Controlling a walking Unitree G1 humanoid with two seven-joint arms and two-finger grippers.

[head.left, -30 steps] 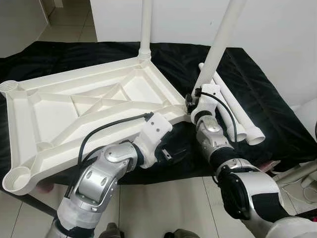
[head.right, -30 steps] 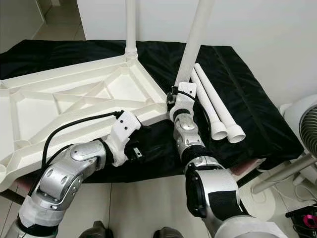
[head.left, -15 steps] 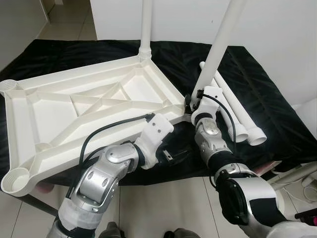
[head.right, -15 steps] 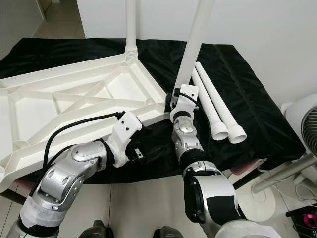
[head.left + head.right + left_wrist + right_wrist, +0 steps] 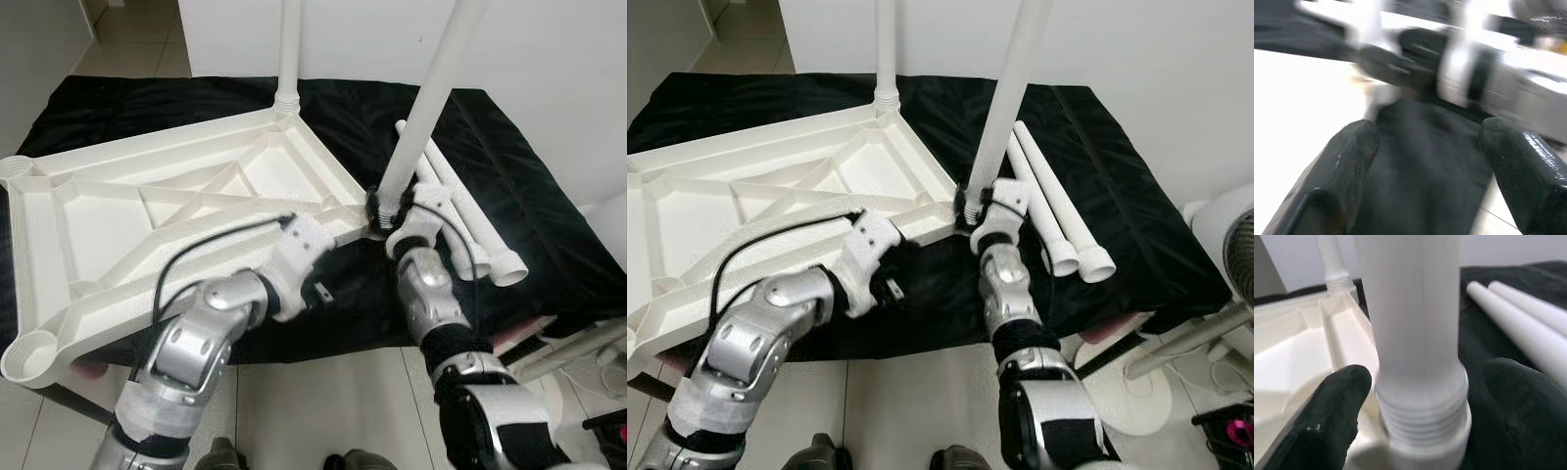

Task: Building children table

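Right gripper (image 5: pixel 1415 416), fingers spread, flanks the upright leg (image 5: pixel 431 98) mid-frame; left gripper (image 5: pixel 1425 166), fingers spread, holds nothing.

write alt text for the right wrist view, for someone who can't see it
A white table leg stands upright, its threaded base in a corner socket of the upturned white tabletop, between the right claw fingers. Two loose legs lie on black cloth beside it.

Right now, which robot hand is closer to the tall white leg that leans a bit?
Right. The right gripper sits around the leaning leg at its threaded base, a finger on each side. The left gripper hangs over the black cloth, beside the tabletop's edge.
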